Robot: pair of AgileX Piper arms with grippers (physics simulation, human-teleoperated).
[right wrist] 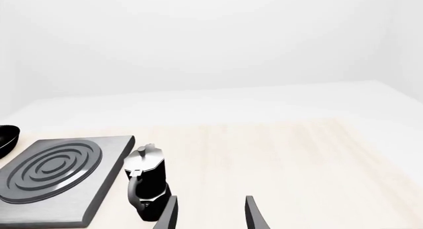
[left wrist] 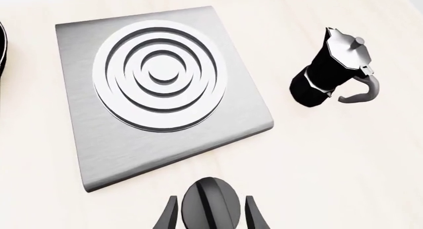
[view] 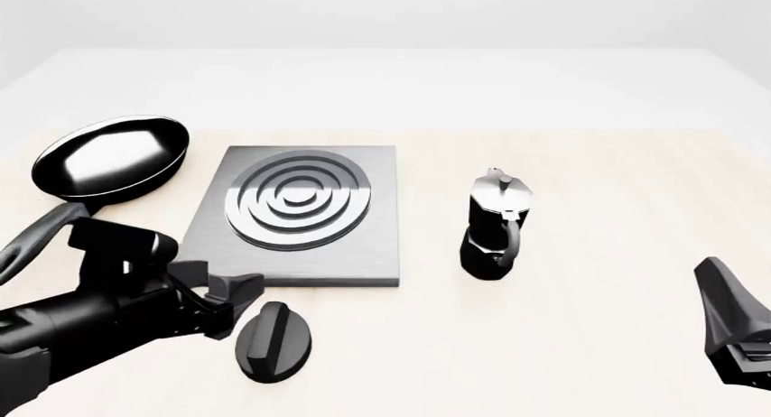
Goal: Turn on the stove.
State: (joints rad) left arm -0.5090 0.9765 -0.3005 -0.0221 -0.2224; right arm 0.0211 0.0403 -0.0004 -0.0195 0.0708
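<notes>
The rigid knob (left wrist: 210, 204), between the left gripper's (left wrist: 210, 215) parted fingers, likely turns best gripped across its ridge.

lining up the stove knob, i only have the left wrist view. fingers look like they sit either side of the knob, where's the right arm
Observer: The right gripper hangs at the table's near right edge, far from the knob and from the moka pot.
Operator: is it holding anything
Observer: No. In the right wrist view its fingers are apart with only bare table between them.
Operator: what's that dark sliver at my frame edge
Observer: A black frying pan, beside the stove on its left, with its handle pointing back toward the left gripper.
Operator: anything sitting on the burner
Observer: Nothing; the pot stands on the table right of the slab.
</notes>
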